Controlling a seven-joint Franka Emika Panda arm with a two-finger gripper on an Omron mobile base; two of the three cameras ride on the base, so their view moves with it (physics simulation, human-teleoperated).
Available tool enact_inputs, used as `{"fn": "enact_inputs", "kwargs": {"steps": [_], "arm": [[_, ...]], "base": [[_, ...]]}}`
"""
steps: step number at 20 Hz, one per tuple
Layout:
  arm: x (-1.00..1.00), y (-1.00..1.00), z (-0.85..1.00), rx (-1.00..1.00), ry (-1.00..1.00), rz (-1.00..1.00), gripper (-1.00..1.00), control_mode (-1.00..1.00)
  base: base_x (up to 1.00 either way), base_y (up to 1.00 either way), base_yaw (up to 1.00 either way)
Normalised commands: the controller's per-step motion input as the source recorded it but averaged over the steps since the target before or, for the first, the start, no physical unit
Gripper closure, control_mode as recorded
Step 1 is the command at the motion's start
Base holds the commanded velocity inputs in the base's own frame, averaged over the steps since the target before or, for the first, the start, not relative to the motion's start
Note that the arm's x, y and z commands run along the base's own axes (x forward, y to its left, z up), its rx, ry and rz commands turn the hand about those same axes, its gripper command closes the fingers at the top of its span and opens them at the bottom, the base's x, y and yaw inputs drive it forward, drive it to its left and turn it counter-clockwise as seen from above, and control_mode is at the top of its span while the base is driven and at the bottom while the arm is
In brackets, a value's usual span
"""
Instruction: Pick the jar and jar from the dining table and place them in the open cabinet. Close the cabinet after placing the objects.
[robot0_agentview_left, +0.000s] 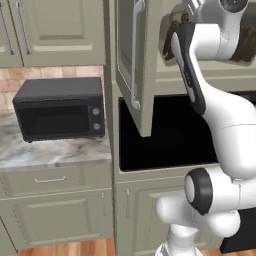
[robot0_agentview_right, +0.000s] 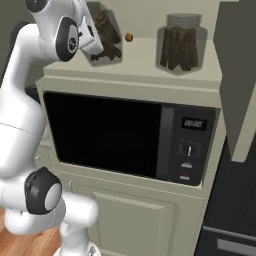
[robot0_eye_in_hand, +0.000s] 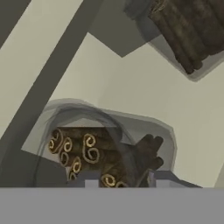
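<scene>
**A:** What is the gripper (robot0_eye_in_hand: 120, 180) doing?

**B:** In the hand view its two dark tips sit on either side of the near jar (robot0_eye_in_hand: 105, 151), right at the glass. The jaws are narrowly apart, but whether they pinch the jar or stand just clear of it I cannot tell.

**A:** And where is that jar?

**B:** On the pale shelf (robot0_agentview_right: 145, 62) inside the cabinet (robot0_agentview_left: 134, 65). In the right base view it stands at the shelf's left end, partly hidden by the hand. The far jar (robot0_agentview_right: 182, 45) stands upright well to its right, with a small brown ball (robot0_agentview_right: 129, 37) on the shelf between them.

**A:** How is the arm posed?

**B:** It rises from the base, bends at the elbow and reaches up high, the wrist turned into the cabinet opening. From the left base view the forearm slants up beside the open door, whose bar handle (robot0_agentview_left: 135, 50) faces the camera.

**A:** What lies below?

**B:** A built-in microwave (robot0_agentview_right: 125, 137) under the shelf, and another microwave (robot0_agentview_left: 60, 107) on the marble counter (robot0_agentview_left: 50, 152) to the left.
</scene>
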Motion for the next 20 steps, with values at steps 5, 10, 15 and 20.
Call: {"fn": "enact_inputs", "kwargs": {"steps": [5, 10, 15, 20], "arm": [[0.3, 0.11, 0.0, -0.07, 0.0, 0.0, 1.0, -1.0], [0.1, 0.24, 0.0, -0.08, 0.0, 0.0, -1.0, -1.0], [0.25, 0.04, 0.04, -0.02, 0.0, 0.0, -1.0, -1.0], [0.2, 0.0, 0.17, -0.04, -0.01, 0.0, -1.0, -1.0]], "base": [[0.0, 0.0, 0.0], [0.0, 0.0, 0.0], [0.0, 0.0, 0.0], [0.0, 0.0, 0.0]]}}
